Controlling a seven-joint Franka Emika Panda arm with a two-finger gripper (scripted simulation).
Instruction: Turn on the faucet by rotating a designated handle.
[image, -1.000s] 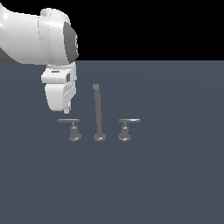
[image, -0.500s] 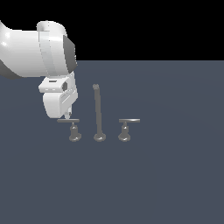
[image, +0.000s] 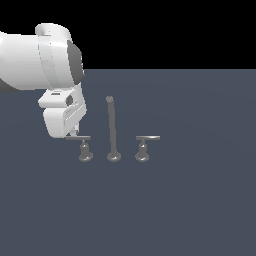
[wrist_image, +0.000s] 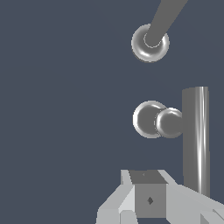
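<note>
Bulky white arm (image: 45, 60), dark-grey joint, pale claw (image: 75, 134).

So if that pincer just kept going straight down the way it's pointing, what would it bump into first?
Most likely the floor: the pincer is just beside the outer half of the designated handle's thin flat bar, on its far side, not above it. Depth is hard to judge, so it might slip past to the floor.

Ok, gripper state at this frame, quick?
Gripper: cannot tell whether open or shut; its fingertips are at the designated handle bar's outer end, with no grasp visible.

Even, flat simulator light, sharp focus throughout, no blur, soft highlights on the faucet (image: 113, 135) metal
</note>
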